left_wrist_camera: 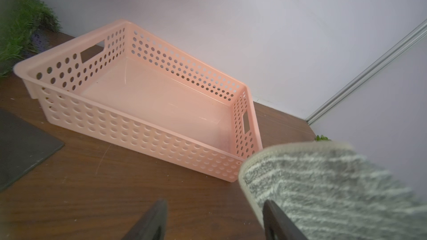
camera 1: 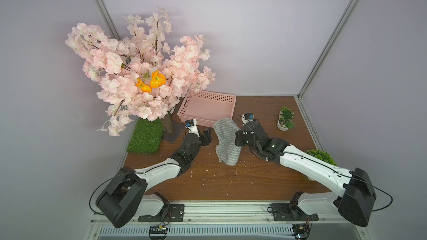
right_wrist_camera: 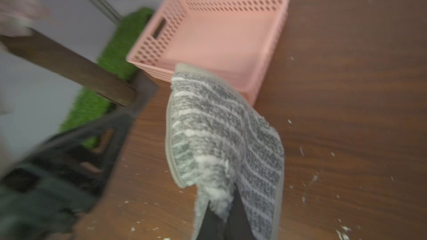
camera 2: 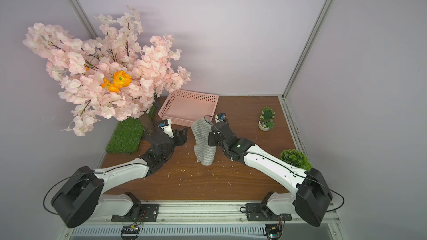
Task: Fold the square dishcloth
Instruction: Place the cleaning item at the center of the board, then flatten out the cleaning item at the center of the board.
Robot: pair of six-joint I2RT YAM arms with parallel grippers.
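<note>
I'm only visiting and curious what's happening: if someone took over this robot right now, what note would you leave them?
The left gripper is open, beside the square dishcloth, holding nothing.
The right gripper is shut on the cloth's edge, holding it up in a drooping bunch.
The cloth hangs over the wooden table, just in front of the empty pink basket.
Done: cloth picked up.
Left: no neat fold shows yet. Probably lay it down, fold it flat, then let go.

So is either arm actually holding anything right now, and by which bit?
Yes: the right gripper pinches the square dishcloth at a bunched fold on its side edge. The left gripper stands open beside it, holding nothing.
</note>
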